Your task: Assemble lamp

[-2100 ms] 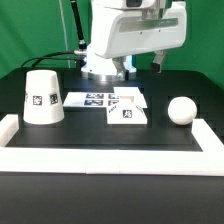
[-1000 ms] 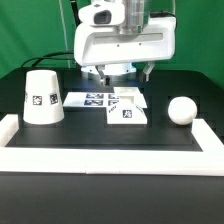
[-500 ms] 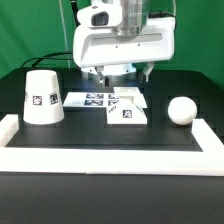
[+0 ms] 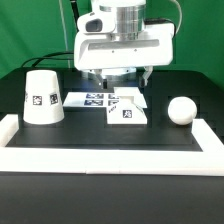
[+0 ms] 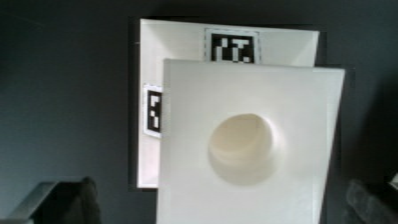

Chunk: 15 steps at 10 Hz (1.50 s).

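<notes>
**End effector open above the lamp's base plate**

The end effector hung over the base plate with its fingers spread wide, gripping nothing. In the wrist view the socket sat roughly midway between them, which suggested it was lining up to grasp this part first. The base plate lay flat on the worktop, in front of the marker board. The shade stood wide end down at the exterior view's left. The bulb rested well apart at its right, both likely kept clear for later fitting.
</notes>
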Available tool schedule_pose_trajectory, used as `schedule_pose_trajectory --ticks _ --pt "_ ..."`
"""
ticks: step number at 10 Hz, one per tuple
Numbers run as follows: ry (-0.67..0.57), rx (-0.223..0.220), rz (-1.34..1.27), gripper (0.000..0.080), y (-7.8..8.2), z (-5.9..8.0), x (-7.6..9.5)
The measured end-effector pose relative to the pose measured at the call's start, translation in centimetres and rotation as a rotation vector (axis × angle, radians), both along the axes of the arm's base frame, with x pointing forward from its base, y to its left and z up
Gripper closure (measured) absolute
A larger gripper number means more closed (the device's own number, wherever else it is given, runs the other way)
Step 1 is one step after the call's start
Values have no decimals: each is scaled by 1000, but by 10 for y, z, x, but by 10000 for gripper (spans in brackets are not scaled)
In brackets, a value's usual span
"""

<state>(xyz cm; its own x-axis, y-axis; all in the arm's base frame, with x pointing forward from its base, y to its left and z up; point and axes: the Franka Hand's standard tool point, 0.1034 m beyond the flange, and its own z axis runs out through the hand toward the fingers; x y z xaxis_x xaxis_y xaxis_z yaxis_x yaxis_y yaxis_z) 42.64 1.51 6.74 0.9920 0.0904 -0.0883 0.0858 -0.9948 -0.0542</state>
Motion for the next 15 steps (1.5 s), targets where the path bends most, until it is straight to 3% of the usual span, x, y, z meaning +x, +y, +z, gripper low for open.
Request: schedule_pose_trajectory --ticks 10,11,15 --pt "14 1 12 114 3 -20 -4" --pt "14 1 12 266 3 -20 -4" --pt "14 1 12 265 3 -20 -4"
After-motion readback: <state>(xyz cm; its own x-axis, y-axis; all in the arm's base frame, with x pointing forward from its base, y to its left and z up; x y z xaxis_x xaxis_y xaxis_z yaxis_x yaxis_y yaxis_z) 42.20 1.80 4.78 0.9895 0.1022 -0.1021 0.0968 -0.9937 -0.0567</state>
